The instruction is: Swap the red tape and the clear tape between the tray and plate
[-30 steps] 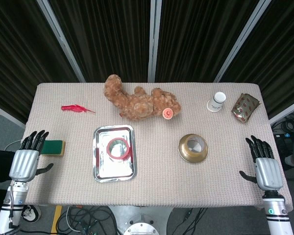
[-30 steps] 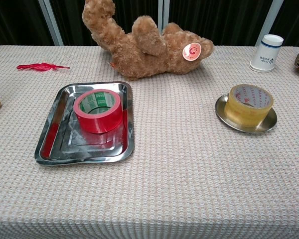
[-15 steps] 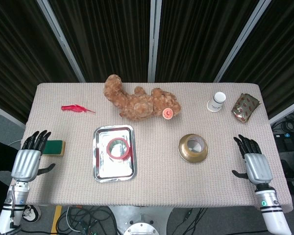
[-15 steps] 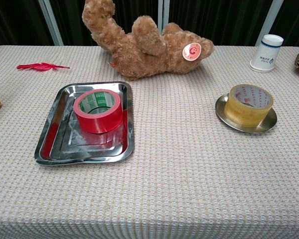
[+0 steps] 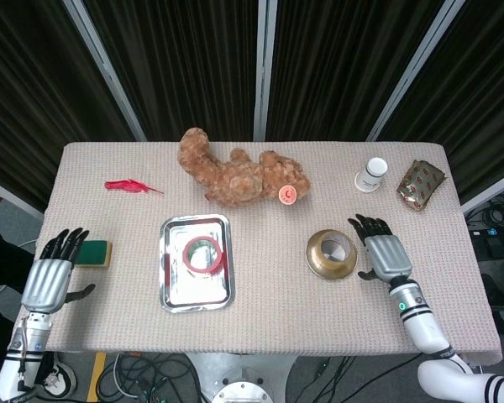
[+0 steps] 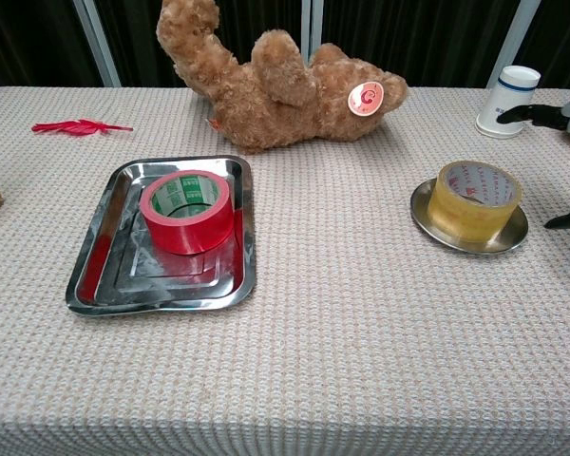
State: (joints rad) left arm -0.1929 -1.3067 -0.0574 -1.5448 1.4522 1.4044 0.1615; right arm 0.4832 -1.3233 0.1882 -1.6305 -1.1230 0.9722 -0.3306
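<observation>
A red tape roll [image 5: 203, 253] [image 6: 187, 211] lies flat in the steel tray [image 5: 175, 290] [image 6: 93, 283] left of centre. The clear tape roll [image 5: 333, 248] [image 6: 475, 198] sits on the round golden plate [image 5: 319, 267] [image 6: 451, 235] to the right. My right hand [image 5: 380, 252] [image 6: 562, 116] hovers just right of the plate, fingers spread and holding nothing; only its fingertips show at the chest view's right edge. At the table's left edge my left hand [image 5: 50, 274] is open with nothing in it, beside a sponge.
A brown teddy bear [image 5: 238, 176] [image 6: 275, 81] lies at the back centre. A white paper cup [image 5: 371, 175] [image 6: 508, 101] and a wrapped packet [image 5: 421, 184] stand back right. A red feather [image 5: 130, 185] [image 6: 76, 126] and a green-yellow sponge [image 5: 93, 252] lie left.
My right hand has swept in from the table's right edge leftward to just beside the plate and now shows in the chest view. The left hand has barely drifted downward.
</observation>
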